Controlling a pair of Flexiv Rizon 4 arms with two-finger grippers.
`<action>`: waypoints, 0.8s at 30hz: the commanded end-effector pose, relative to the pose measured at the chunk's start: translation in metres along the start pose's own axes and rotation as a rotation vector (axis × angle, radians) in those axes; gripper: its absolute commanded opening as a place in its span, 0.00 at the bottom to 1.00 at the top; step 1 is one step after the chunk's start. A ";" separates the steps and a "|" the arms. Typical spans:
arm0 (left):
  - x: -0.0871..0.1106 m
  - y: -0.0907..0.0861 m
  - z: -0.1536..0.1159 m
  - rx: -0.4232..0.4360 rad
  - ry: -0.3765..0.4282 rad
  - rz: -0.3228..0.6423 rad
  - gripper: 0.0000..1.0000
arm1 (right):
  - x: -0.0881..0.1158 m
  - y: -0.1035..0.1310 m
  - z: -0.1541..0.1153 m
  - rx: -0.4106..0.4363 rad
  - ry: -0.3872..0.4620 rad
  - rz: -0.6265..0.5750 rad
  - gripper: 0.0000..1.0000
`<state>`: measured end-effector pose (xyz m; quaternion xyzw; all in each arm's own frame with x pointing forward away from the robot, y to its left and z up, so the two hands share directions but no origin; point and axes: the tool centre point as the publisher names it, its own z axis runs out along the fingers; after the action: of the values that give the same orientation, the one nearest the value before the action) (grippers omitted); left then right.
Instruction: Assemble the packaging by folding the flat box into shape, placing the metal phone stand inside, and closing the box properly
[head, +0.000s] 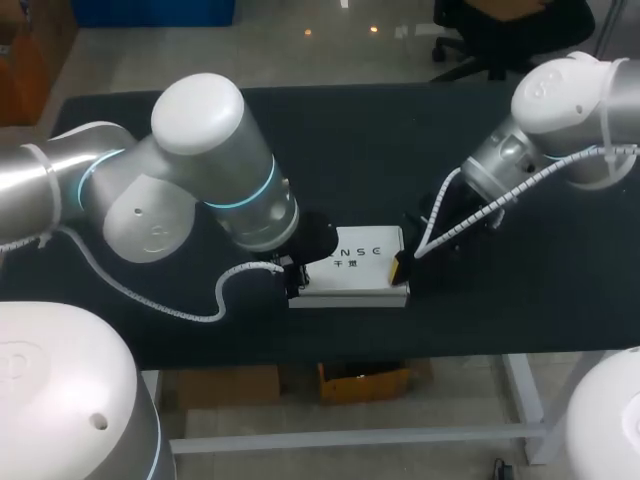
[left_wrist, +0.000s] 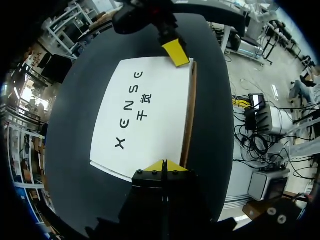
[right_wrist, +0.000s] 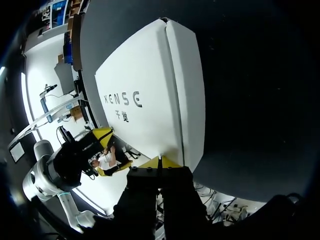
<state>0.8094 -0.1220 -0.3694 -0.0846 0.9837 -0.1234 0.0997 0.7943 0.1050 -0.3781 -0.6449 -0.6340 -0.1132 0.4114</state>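
Edging box (left_wrist: 145, 115): wrist-only brown strip (left_wrist: 189, 115)

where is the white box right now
In the head view the white box lies mid-table near the front edge, with the left gripper at its left end and the right gripper at its right end.
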 end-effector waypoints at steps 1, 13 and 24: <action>0.001 -0.001 0.001 -0.004 -0.006 0.000 0.00 | -0.011 0.007 0.006 0.012 0.013 0.005 0.00; 0.000 -0.005 -0.015 -0.006 -0.044 0.017 0.00 | 0.006 -0.007 -0.014 -0.050 -0.006 -0.041 0.00; 0.000 -0.004 -0.003 0.001 -0.018 0.015 0.00 | -0.002 -0.003 -0.006 -0.030 0.000 -0.027 0.00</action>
<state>0.8058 -0.1229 -0.3598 -0.0784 0.9833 -0.1210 0.1106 0.7906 0.0996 -0.3679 -0.6447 -0.6421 -0.1299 0.3939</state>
